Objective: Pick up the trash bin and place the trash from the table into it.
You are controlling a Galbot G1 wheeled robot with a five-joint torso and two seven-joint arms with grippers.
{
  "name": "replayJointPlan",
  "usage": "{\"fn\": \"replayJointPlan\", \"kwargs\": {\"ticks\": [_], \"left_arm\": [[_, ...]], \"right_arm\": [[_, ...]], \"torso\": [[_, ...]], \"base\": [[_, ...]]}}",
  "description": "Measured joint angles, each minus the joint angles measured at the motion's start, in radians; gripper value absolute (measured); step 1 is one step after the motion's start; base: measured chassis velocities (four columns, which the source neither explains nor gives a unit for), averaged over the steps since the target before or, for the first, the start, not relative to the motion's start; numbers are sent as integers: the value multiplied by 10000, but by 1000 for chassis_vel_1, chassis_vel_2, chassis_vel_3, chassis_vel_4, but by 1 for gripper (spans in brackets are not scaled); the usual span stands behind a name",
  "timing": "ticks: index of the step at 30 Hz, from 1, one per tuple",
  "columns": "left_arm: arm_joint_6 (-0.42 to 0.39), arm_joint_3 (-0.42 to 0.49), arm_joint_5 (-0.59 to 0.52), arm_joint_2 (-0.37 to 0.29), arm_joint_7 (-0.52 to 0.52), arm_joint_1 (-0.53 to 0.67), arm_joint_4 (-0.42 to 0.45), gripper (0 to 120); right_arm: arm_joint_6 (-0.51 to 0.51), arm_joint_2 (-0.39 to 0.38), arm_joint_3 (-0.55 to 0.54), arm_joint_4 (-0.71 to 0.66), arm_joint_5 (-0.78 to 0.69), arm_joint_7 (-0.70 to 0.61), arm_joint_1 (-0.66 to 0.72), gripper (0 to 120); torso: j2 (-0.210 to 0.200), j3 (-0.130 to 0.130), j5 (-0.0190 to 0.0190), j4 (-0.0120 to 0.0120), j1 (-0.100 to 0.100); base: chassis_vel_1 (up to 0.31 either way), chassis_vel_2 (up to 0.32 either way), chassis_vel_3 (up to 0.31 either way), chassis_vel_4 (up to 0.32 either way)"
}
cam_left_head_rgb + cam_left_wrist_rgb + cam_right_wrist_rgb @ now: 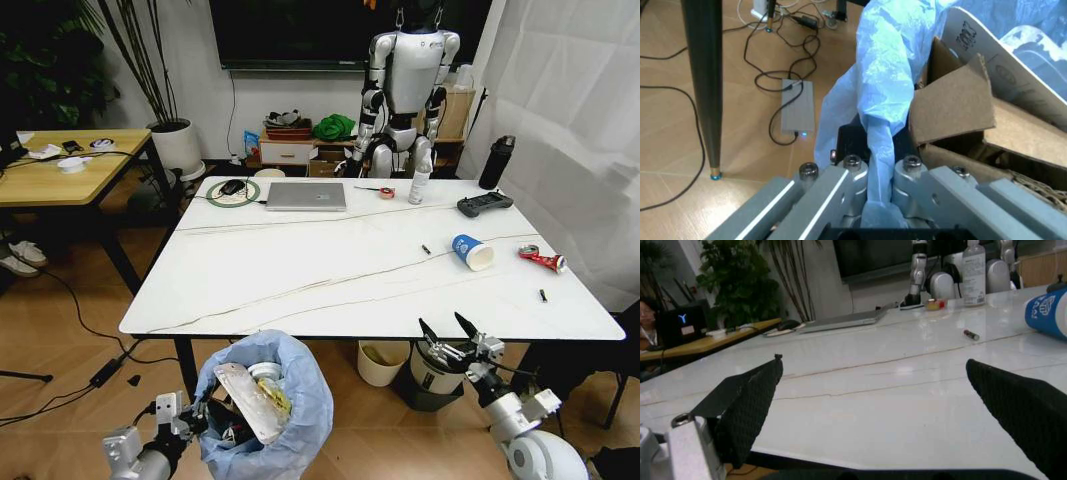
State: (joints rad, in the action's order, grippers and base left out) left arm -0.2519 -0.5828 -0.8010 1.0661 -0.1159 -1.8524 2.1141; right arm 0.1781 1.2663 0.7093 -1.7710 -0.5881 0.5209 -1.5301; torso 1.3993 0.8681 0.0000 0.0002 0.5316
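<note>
Here the table (pixel 330 270) filled the middle of the head view, its white veined top running from the near edge to a silver laptop (pixel 306 195) and a black game controller (pixel 485 204) at the far side. Below its near edge, at the robot's left, hung the trash bin (pixel 262 408), its light-blue bag puffed over the rim and stuffed with brown cardboard (pixel 252 400) and other litter. On the tabletop's right part lay the remaining trash: a blue paper cup (pixel 471 251) on its side, a crushed red can (pixel 541 259) near the right edge, and 2 small dark bits I could not identify.

The left wrist view gave what the head view hid: the left gripper (pixel 881 172) was closed tight on a fold of the blue bag, the plastic pinched between its metal fingers (pixel 910 175), with cardboard flaps just beside them. In the head view that gripper (pixel 185 415) sat against the bin's left side.

The right gripper (pixel 452 338) hovered just beyond the table's near edge, right of the bin, its 2 black fingertips (pixel 428 332) spread wide and holding nothing. The right wrist view looked low across the marble between those dark pads (pixel 747 400), with the blue cup (pixel 1047 315) at the frame's edge.
</note>
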Motion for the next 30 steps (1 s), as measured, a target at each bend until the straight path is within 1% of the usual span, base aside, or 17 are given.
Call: {"fn": "replayJointPlan", "kwargs": {"ticks": [19,30], "left_arm": [[14,88,46,8,41,-6,-30,0],[56,154,164,93,116,-68,-47,0]], "right_arm": [[175,152,126,72,-87,177,-223,100],[290,122,244,96,-256,261,-397,100]], "torso": [[0,1,0,1,0],[0,1,1,0,0]], "base": [[0,0,0,0],[-57,-56,41,43]]}}
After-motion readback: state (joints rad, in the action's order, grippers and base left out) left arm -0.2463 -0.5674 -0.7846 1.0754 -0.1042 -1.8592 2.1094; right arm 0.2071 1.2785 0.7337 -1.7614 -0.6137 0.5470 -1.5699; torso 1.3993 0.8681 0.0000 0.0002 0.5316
